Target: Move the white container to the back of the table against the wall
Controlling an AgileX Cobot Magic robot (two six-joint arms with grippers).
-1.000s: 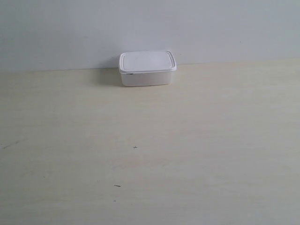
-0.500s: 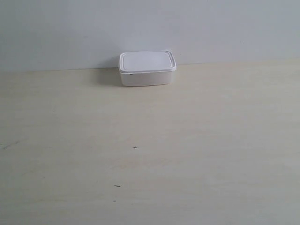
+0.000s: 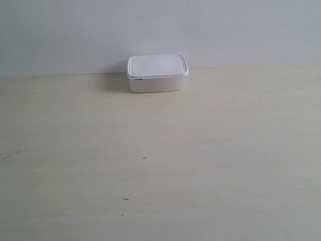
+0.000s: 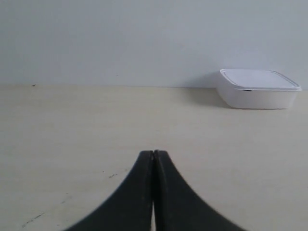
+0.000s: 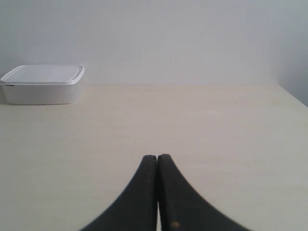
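Observation:
The white container (image 3: 157,73) stands lidded at the back of the beige table (image 3: 160,165), its rear side at the pale wall (image 3: 160,30). The left wrist view holds the container (image 4: 257,88) far off, with my left gripper (image 4: 153,153) shut on nothing, well above the table. In the right wrist view the container (image 5: 42,84) is also distant, and my right gripper (image 5: 157,157) is shut and empty. Neither arm shows in the exterior view.
A few tiny dark specks (image 3: 144,158) mark the table in front of the container. The table's side edge (image 5: 293,96) shows in the right wrist view.

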